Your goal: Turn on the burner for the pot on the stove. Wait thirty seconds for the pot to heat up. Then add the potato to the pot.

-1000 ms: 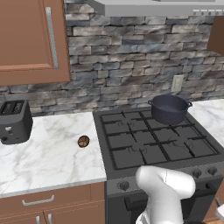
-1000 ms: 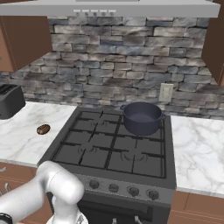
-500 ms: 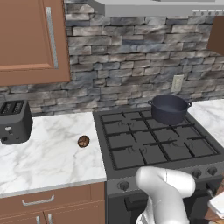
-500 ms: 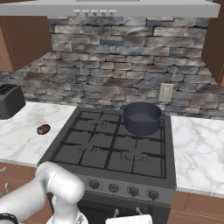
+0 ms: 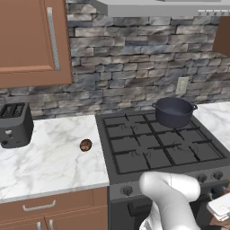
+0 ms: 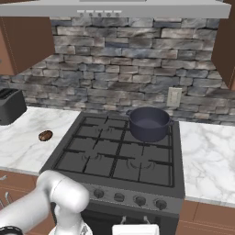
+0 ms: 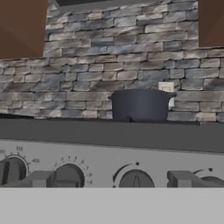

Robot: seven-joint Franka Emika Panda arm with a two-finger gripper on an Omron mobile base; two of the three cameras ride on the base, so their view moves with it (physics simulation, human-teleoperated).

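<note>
The pot sits on the stove's rear-right burner, upper centre of frame; the potato waits on the counter at left. The pincer, spread wide and empty, faces the knobs at lower frame, apparently to start the burner.

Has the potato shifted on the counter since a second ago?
No. The potato lies at the same spot on the marble counter, apart from the stove edge and right of the toaster, as before.
</note>
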